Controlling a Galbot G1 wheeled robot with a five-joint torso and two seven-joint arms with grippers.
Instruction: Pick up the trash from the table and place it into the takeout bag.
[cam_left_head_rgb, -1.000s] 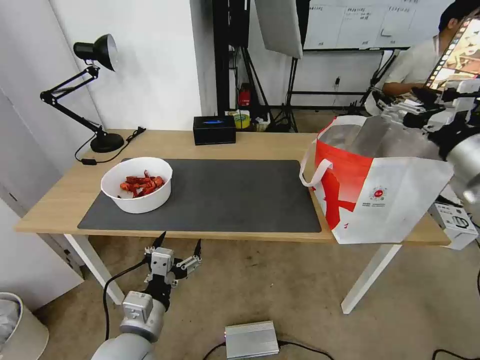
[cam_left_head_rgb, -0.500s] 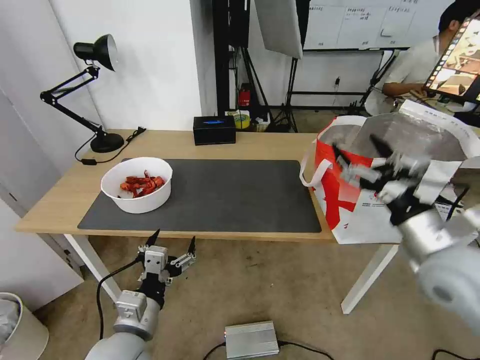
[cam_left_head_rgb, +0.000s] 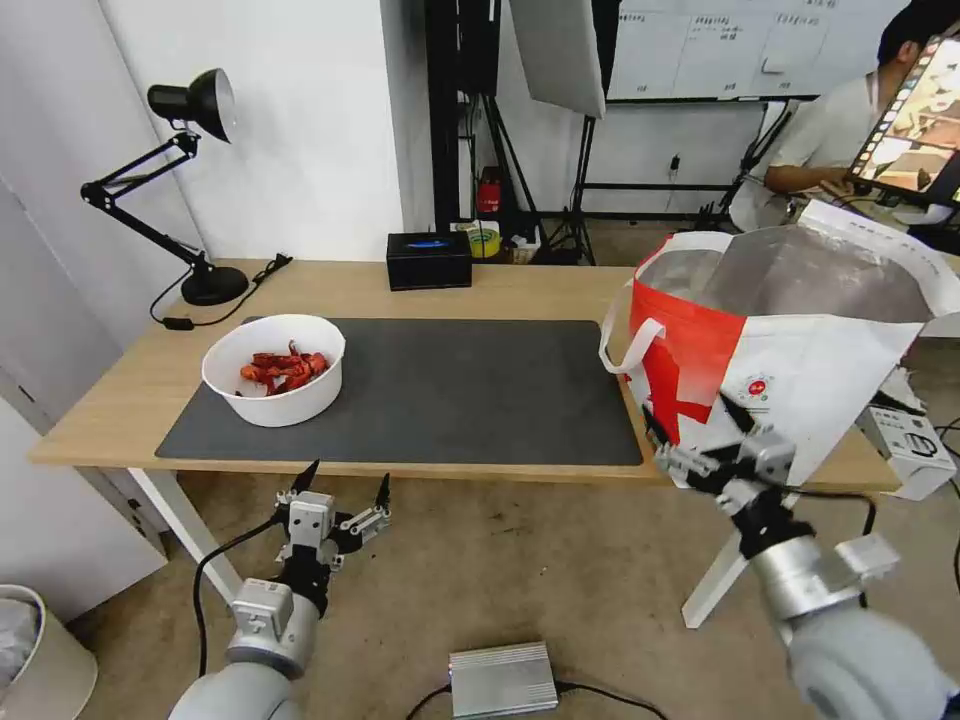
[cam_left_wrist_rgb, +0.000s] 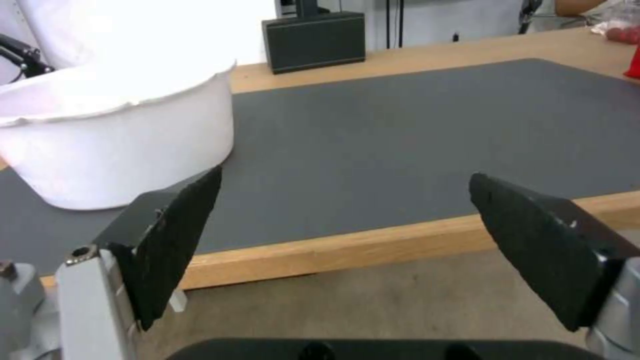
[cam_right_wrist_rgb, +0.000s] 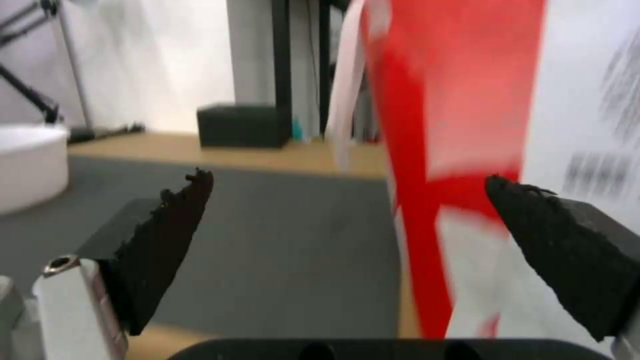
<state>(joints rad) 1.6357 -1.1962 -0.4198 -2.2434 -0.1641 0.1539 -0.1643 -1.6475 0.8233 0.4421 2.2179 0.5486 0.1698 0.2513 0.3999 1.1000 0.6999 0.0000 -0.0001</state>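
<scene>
Above table (cam_left_head_rgb: 500, 285) height | right gripper (cam_left_head_rgb: 706, 442) is dropping from the takeout bag (cam_left_head_rgb: 800, 380), jaws spread, empty | left gripper (cam_left_head_rgb: 345, 485) is idling, spread | bowl (cam_left_head_rgb: 274, 369) is sitting unpicked on the mat (cam_left_head_rgb: 450, 390).

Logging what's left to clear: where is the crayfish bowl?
In the head view, the bowl sits on the grey mat's left end, near the desk lamp.
</scene>
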